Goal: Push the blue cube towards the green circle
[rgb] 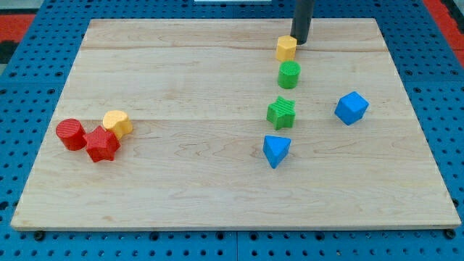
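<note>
The blue cube (351,107) lies right of the board's centre. The green circle (289,75), a short green cylinder, stands up and to the left of it. My tip (301,41) is near the view's top, touching or just beside the upper right of a yellow block (286,48), above the green circle and far from the blue cube.
A green star (281,112) sits below the green circle, and a blue triangular block (276,150) below that. At the left, a red cylinder (71,134), a red star-like block (102,143) and a yellow block (117,123) are clustered. The wooden board (181,188) rests on a blue pegboard.
</note>
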Available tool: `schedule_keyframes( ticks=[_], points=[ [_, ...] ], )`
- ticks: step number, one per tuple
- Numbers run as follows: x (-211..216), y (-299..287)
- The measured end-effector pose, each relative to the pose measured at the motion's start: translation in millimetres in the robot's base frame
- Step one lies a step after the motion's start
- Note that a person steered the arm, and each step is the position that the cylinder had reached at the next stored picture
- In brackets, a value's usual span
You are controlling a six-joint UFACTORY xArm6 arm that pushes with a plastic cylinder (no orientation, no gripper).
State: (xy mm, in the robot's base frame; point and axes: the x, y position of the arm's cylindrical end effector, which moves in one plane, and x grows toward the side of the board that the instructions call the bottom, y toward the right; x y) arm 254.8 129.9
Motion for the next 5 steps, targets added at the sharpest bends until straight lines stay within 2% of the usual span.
schedule_keyframes(
  ticks=[1, 2, 3, 4, 5],
  points=[
    [17.7, 86.6],
    [127.5, 125.2],
    [204.2, 123.6],
    [196.3, 69.0],
    [170.4, 46.0]
  ],
)
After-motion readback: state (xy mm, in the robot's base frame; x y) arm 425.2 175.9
